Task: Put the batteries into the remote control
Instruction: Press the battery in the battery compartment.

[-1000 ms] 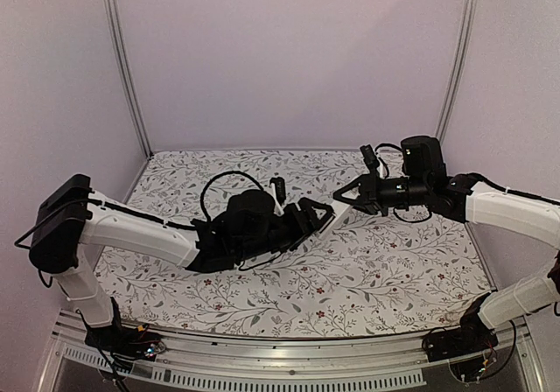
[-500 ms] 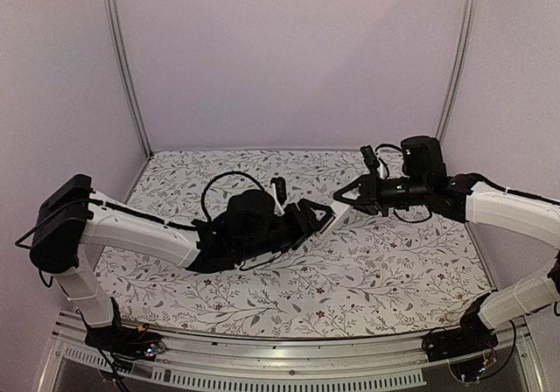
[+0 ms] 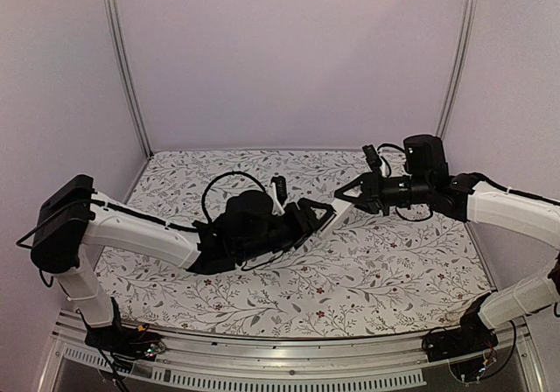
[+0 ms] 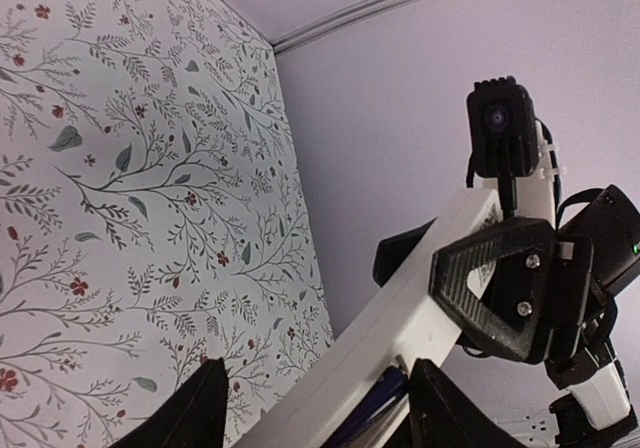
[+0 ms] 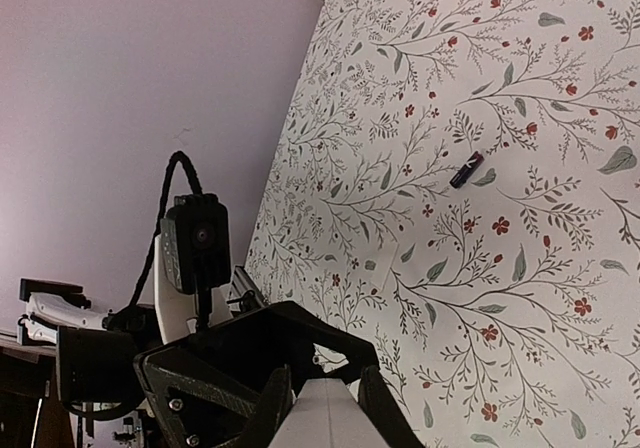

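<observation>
**Remote control held aloft**

Above the middle of the worktop (image 3: 394,269): remote control (image 3: 336,213), tilted. One end pinched tight in the right jaws. Other end straddled by the left jaws, parted, gap showing on one side. Alongside it there, a dark battery (image 4: 372,408). Loose on the worktop, well in from its edge: second battery (image 5: 466,169).
</observation>
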`<act>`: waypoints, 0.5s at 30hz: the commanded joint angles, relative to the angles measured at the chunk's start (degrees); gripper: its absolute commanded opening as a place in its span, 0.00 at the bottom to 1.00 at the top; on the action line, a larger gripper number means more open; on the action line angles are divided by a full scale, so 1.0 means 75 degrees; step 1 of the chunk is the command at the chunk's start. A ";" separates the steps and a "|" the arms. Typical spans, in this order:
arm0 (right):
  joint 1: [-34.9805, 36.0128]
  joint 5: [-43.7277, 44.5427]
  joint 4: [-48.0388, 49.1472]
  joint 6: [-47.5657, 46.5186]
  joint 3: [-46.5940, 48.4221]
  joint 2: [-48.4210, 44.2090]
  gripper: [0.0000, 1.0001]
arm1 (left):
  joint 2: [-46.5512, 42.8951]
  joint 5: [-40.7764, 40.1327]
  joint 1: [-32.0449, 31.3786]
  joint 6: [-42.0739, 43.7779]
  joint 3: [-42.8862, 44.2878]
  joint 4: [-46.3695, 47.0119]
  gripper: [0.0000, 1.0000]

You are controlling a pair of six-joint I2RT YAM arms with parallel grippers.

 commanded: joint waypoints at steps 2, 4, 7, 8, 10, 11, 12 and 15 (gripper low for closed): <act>-0.0113 -0.0419 0.0742 0.0372 0.0337 -0.0451 0.00 | 0.0181 -0.0098 -0.0072 0.0056 -0.0313 -0.0386 0.60; -0.0128 -0.0457 0.0838 0.0442 0.0326 -0.0508 0.00 | 0.0160 -0.0103 -0.0072 0.0076 -0.0325 -0.0423 0.59; -0.0164 -0.0548 0.0997 0.0574 0.0326 -0.0552 0.00 | 0.0140 -0.0139 -0.0072 0.0057 -0.0395 -0.0424 0.59; -0.0181 -0.0568 0.1030 0.0639 0.0325 -0.0561 0.00 | 0.0139 -0.0150 -0.0072 0.0066 -0.0421 -0.0431 0.59; -0.0201 -0.0580 0.1112 0.0726 0.0315 -0.0595 0.00 | 0.0122 -0.0147 -0.0072 0.0065 -0.0469 -0.0426 0.59; -0.0209 -0.0603 0.1156 0.0777 0.0309 -0.0615 0.00 | 0.0103 -0.0170 -0.0072 0.0059 -0.0487 -0.0466 0.58; -0.0221 -0.0626 0.1183 0.0805 0.0322 -0.0630 0.00 | 0.0090 -0.0187 -0.0072 0.0046 -0.0513 -0.0487 0.58; -0.0229 -0.0665 0.1241 0.0902 0.0348 -0.0662 0.00 | 0.0043 -0.0254 -0.0072 0.0056 -0.0580 -0.0503 0.57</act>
